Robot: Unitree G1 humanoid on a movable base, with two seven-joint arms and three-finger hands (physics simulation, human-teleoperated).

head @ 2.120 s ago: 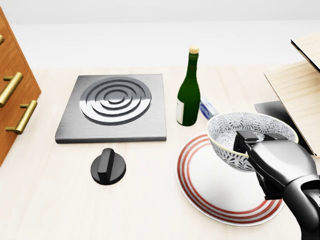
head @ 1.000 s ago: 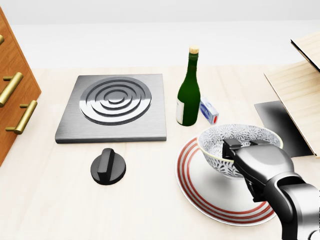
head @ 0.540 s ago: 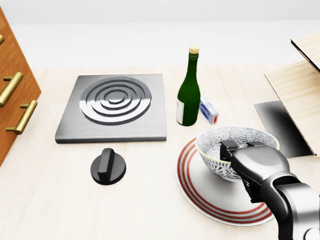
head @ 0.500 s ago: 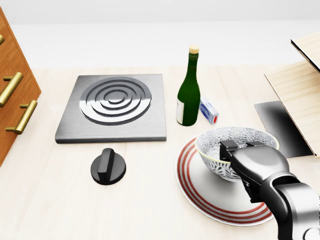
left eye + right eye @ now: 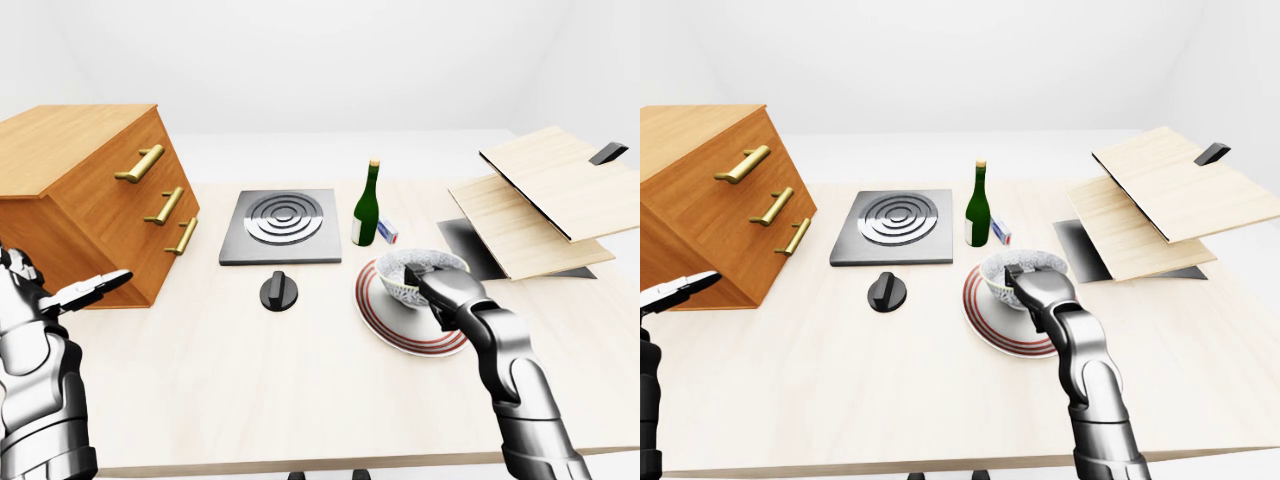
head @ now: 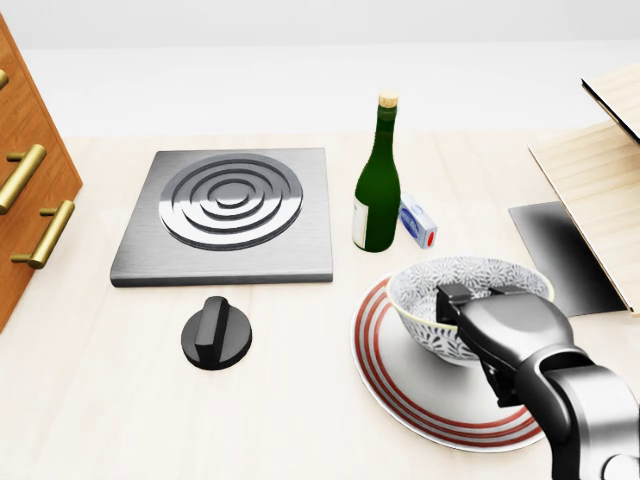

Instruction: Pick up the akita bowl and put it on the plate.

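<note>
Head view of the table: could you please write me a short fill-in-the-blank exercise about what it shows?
The robot hand gripping the akita bowl by its rim is the robot's ____ one.
The plate beneath the bowl has rings coloured ____.
The upright bottle is dark ____.
In the head view, the black knob lies ____ the grey burner.
Missing words: right; red; green; below.
</note>
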